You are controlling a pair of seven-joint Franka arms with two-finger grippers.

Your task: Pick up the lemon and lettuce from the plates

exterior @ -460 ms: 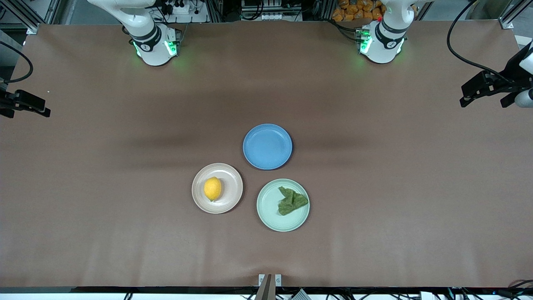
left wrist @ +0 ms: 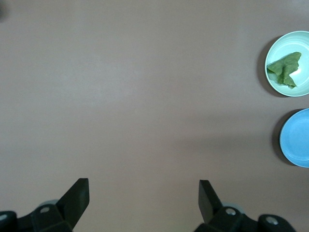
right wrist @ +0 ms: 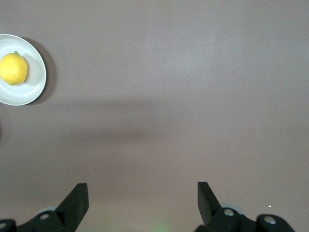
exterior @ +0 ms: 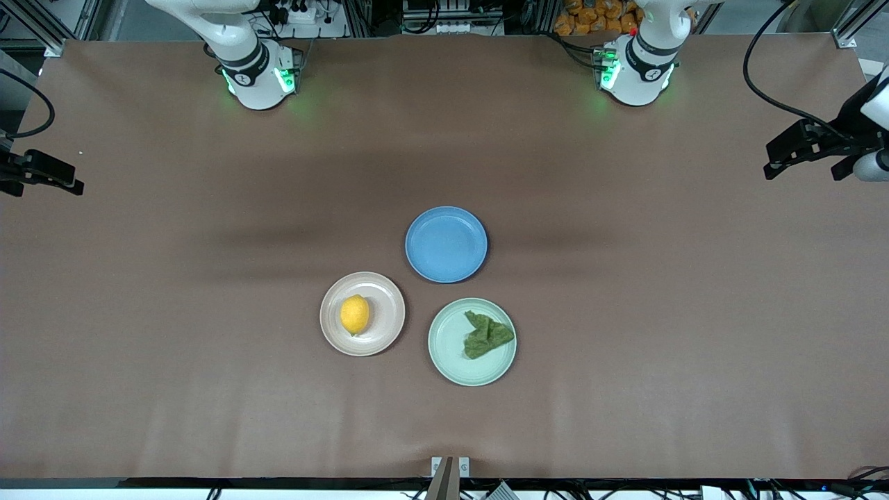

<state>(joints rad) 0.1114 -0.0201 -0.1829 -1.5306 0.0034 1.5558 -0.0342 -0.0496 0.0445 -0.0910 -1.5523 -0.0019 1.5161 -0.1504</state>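
The left gripper [left wrist: 144, 197] and right gripper [right wrist: 142, 198] hang spread wide over bare brown table (both empty), while the firm, smooth oval yellow lemon [exterior: 355, 314], best pinched across its middle, and the limp, light crumpled green lettuce leaf [exterior: 487, 335], best pinched at its raised fold, lie on the beige-pink plate [exterior: 389, 298] and mint-green plate [exterior: 444, 351], both nearer the camera than the round blue plate [exterior: 446, 244].

Even, bright overhead light, sharp focus throughout; soft broad shadows band the brown table [exterior: 208, 389], without glare.

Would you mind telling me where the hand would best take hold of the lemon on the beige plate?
Probably across its narrow middle, from straight above. The lemon lies on its side on the beige plate, long axis pointing toward the robots, so fingers closing across its width should meet the flattest flanks and clear the rim.
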